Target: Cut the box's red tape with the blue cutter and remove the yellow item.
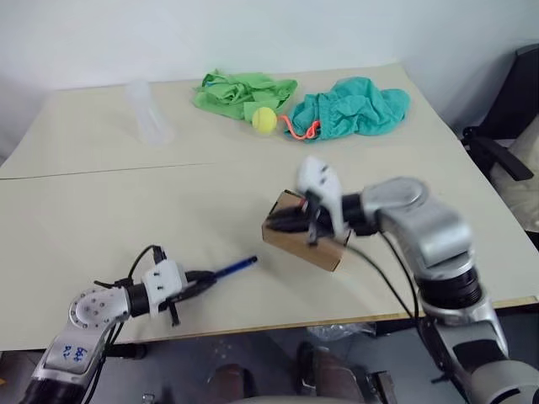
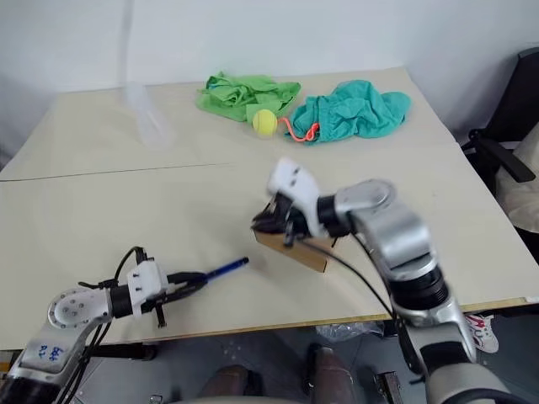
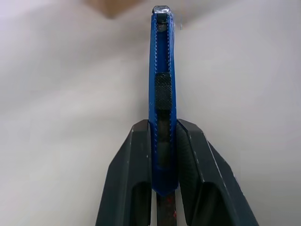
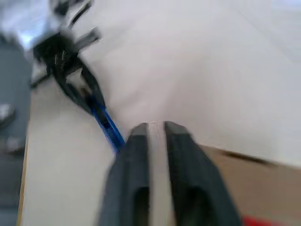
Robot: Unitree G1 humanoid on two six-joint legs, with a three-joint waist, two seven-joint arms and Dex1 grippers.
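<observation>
**Q:** What is the setting?

**A:** Pale beige tabletop (image 1: 101,219) against a white wall, with a dark chair at the far right edge.

**Q:** What is the left claw doing?

**A:** The left claw (image 1: 202,282) sits low near the tabletop's front edge, clamped on the blue cutter (image 1: 234,268). In the left wrist view its two black fingers (image 3: 134,165) press both sides of the cutter's handle, and the cutter's dark tip points straight out ahead of the claw, toward the box.

**Q:** Where is the box?

**A:** The brown cardboard box (image 1: 316,246) rests on the tabletop just beyond the cutter's tip, to the right of the left claw and directly under the right claw.

**Q:** And the right claw?

**A:** The right claw (image 1: 295,220) hangs over the box's left end. In the right wrist view its fingers (image 4: 136,165) stand slightly apart, with nothing between them. A sliver of red tape (image 4: 258,220) shows on the box's face just beside that claw.

**Q:** Anything else out there?

**A:** Far past both claws lie a green cloth (image 1: 240,91), a teal cloth (image 1: 358,105), a tennis ball (image 1: 264,119) with an orange cord (image 1: 299,128), and a clear plastic cup (image 1: 147,114).
</observation>
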